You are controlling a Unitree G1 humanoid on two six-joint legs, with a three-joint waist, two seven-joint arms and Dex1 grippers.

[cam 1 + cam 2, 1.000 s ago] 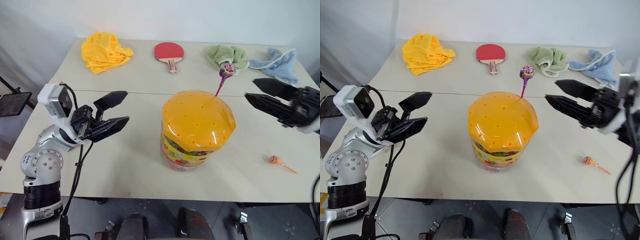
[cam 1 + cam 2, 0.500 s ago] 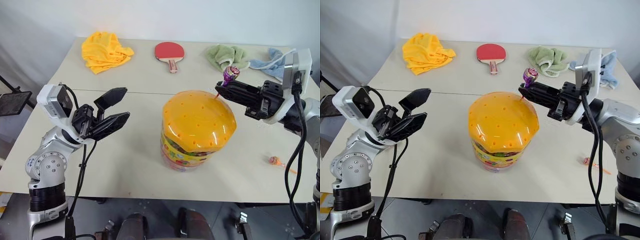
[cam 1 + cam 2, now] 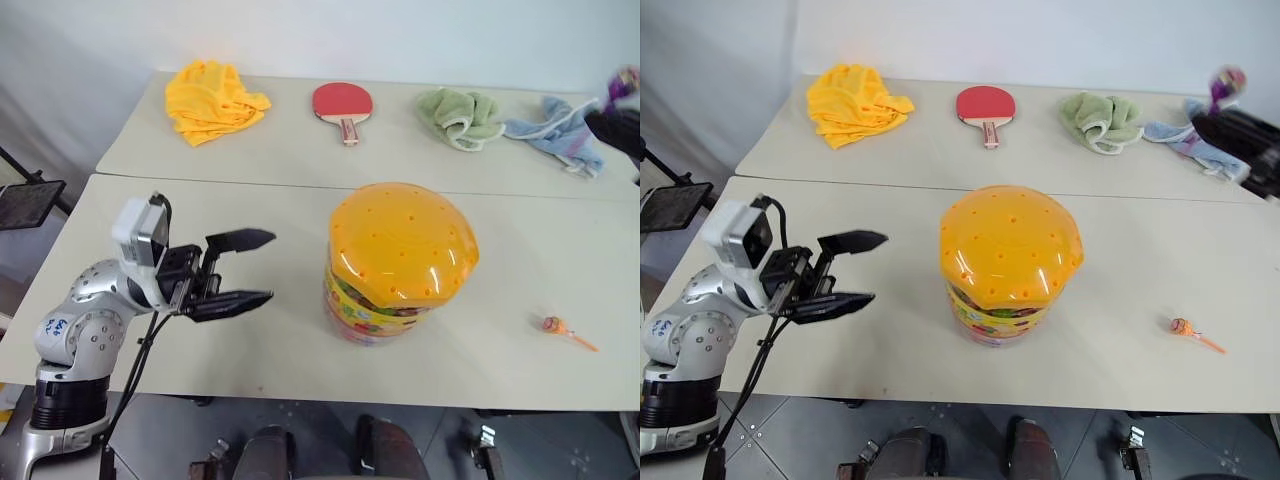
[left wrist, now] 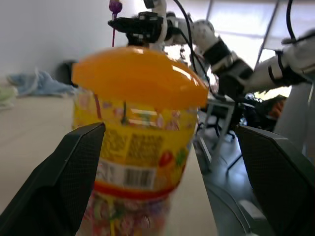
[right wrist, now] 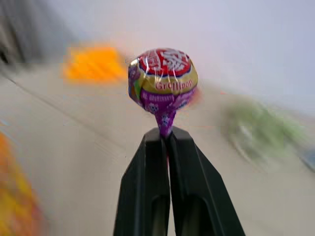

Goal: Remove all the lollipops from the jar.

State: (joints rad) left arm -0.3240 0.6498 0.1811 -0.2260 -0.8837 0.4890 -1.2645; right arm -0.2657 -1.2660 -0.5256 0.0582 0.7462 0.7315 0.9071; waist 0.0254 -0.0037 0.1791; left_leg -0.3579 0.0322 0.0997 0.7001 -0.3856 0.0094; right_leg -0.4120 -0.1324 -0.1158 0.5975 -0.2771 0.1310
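Right gripper [image 5: 167, 140] pulled purple lollipop [image 5: 163, 78] out (swung right) — clear of jar [image 3: 400, 262].

This looks like a robotics lab. Two plain beige tables [image 3: 300, 160] are pushed together against a bare white wall [image 3: 400, 35], with test props at 12 o'clock: cloths [image 3: 212, 100] and a table-tennis paddle [image 3: 342, 104]. Another robot arm [image 4: 216, 51] stands across the room.

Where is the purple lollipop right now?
The purple lollipop is held by its stick in the shut right gripper, up at the far right, above the blue cloth.
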